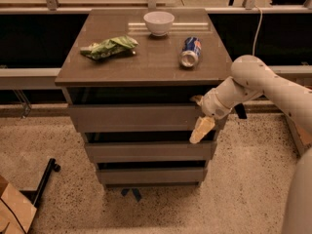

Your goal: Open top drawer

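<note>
- Claw (200, 117), cream-coloured and carried on a rounded white robot arm (261, 79), is hanging at the right end of the top drawer (131, 118), a wide handle-less drawer with a flat grey-brown front panel.
- The arm is reaching in from the right side of the scene, and the claw is overlapping the panel's right edge.
- The claw is released, not clenched.
- The top drawer is sitting directly under the top of the grey-brown bench (146, 65), with a dark gap showing above its front panel.
- 2 shorter-fronted grey-brown drawers are sitting below it, the middle one (148, 151) just under the top drawer and the lowest one (151, 175) nearest the floor.
- A round white ceramic bowl (159, 22) is standing upright near the back edge of the bench.
- A crumpled green snack bag (109, 48) is lying on the left part of the bench, well apart from the bowl.
- A blue soda can (190, 51) is lying on its side on the right part of the bench, its silver end pointing toward the front.
- A speckled beige floor (243, 189) is surrounding the bench, and a black wheeled stand leg (44, 179) is resting on it at the left.
</note>
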`<control>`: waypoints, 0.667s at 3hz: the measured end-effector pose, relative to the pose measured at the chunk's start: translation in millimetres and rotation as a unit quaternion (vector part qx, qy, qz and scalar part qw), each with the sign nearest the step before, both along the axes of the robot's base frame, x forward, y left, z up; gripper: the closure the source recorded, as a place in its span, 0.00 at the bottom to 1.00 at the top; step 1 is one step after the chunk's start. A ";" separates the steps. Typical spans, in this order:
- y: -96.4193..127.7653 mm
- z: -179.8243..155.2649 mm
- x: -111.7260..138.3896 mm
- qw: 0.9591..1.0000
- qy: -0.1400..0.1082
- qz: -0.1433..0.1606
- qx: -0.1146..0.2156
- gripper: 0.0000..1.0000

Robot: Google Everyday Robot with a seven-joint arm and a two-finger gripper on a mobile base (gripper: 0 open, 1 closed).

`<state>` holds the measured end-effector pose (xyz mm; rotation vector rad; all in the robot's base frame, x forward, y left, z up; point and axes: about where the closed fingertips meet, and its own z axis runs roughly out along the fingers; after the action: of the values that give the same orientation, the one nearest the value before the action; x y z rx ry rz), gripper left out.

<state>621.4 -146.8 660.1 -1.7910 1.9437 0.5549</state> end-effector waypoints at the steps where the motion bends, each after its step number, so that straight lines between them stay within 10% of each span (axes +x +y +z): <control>1: 0.2 -0.9 -13.4 1.000 0.008 -0.002 -0.003 0.43; 2: 0.2 -0.4 -13.4 1.000 0.008 -0.002 -0.003 0.65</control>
<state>608.0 -146.6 659.7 -1.7908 1.9617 0.5627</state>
